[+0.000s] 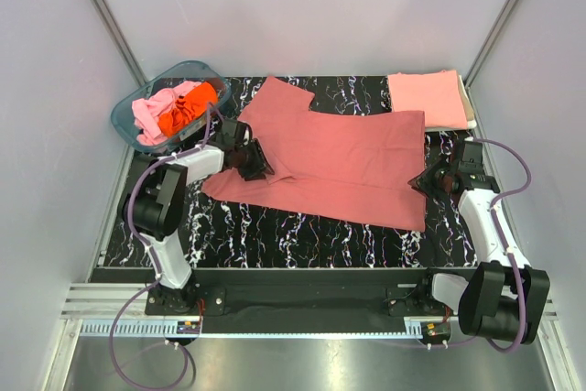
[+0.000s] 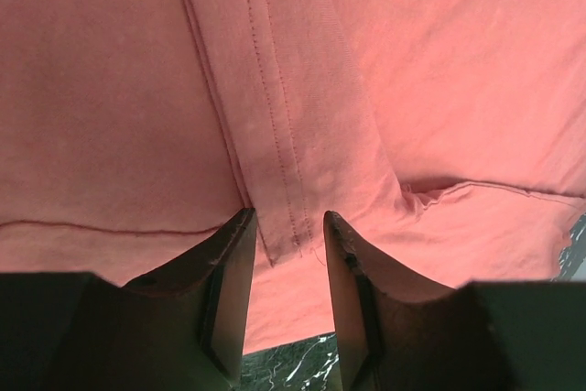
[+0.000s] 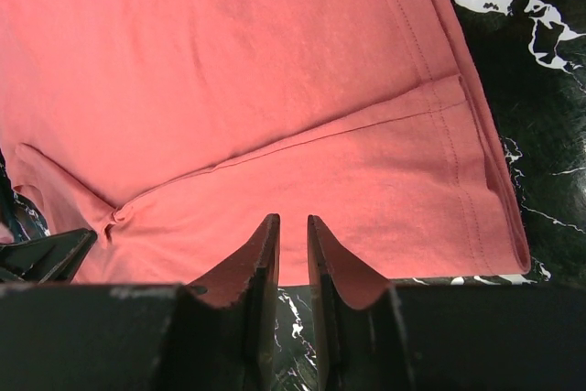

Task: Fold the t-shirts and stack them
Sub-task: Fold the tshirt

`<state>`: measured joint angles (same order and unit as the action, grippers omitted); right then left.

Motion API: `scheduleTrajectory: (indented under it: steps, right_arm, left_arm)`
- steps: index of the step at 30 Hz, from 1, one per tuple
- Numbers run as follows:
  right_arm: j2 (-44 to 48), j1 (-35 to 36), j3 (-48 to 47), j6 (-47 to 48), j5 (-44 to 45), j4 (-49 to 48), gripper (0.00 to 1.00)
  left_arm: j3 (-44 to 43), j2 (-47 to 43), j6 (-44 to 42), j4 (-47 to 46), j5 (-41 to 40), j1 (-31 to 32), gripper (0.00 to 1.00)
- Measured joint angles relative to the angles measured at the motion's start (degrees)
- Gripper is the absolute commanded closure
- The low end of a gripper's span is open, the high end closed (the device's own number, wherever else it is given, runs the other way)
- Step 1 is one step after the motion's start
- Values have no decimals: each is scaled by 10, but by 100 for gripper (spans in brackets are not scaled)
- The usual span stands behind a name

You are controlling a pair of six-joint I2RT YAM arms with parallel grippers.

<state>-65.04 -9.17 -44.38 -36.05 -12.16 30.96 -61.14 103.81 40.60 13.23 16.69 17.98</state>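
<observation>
A brick-red t-shirt (image 1: 348, 157) lies spread on the black marble table (image 1: 275, 231), with its front part folded over. My left gripper (image 1: 254, 160) is at the shirt's left side by a sleeve. In the left wrist view its fingers (image 2: 288, 217) stand apart over a stitched hem (image 2: 275, 135) and hold nothing. My right gripper (image 1: 424, 180) is at the shirt's right edge. In the right wrist view its fingers (image 3: 291, 219) are a narrow gap apart over the cloth edge (image 3: 302, 190), with nothing between them.
A folded salmon-pink t-shirt (image 1: 427, 98) lies at the back right corner. A translucent teal tub (image 1: 137, 130) at the back left holds a pink t-shirt (image 1: 151, 114) and a bright orange one (image 1: 188, 107). White walls close in the table.
</observation>
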Motion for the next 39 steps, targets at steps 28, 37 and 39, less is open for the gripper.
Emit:
scheduleTrajectory:
  steps: [28, 37, 39]
  right_arm:
    - [-2, 0, 0, 0, 0, -3, 74]
    - [-4, 0, 0, 0, -3, -7, 74]
    - [-4, 0, 0, 0, -10, -8, 73]
  left_arm:
    - [-80, 38, -1, 1, 10, 17, 100]
    - [-258, 154, -52, -18, 83, 21, 73]
    - [-266, 155, -72, -5, 86, 21, 68]
